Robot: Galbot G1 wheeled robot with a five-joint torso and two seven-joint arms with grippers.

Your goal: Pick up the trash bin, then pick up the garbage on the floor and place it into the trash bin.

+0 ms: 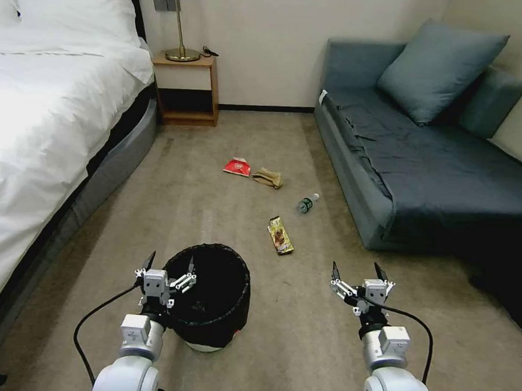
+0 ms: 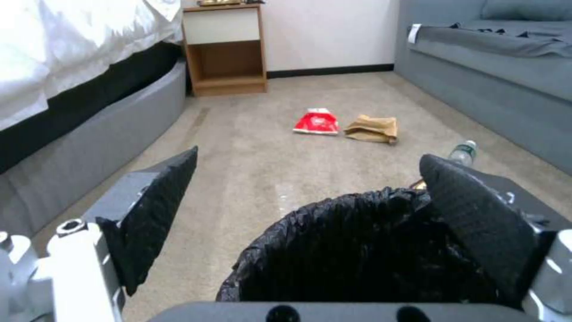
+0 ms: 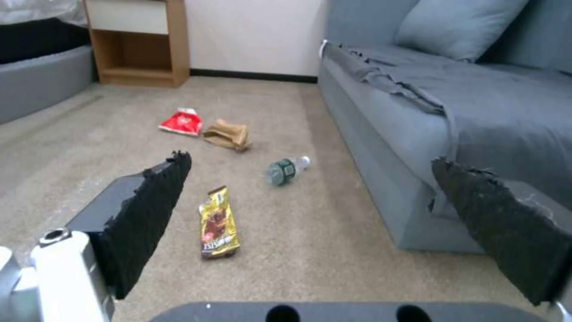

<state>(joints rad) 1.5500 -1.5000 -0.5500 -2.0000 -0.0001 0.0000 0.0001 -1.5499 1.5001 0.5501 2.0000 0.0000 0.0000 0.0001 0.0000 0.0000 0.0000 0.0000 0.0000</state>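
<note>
The trash bin [image 1: 217,298], lined with a crinkly black bag [image 2: 363,250], stands on the carpet just before me. My left gripper [image 1: 170,265] is open and straddles the bin's near-left rim, one finger over the opening, one outside. My right gripper [image 1: 359,276] hangs open above bare carpet to the bin's right. The garbage lies farther off: a red-white snack packet [image 1: 237,167] [image 2: 317,121] [image 3: 182,122], crumpled tan paper [image 1: 268,178] [image 2: 373,129] [image 3: 228,134], a small clear bottle [image 1: 308,203] [image 3: 287,169] and a long yellow-brown wrapper [image 1: 280,235] [image 3: 218,223].
A bed with white sheets [image 1: 37,119] runs along the left. A grey sofa [image 1: 437,164] with a cushion lines the right. A wooden nightstand [image 1: 186,86] with a lamp stands at the back wall. Carpet between bed and sofa forms an open lane.
</note>
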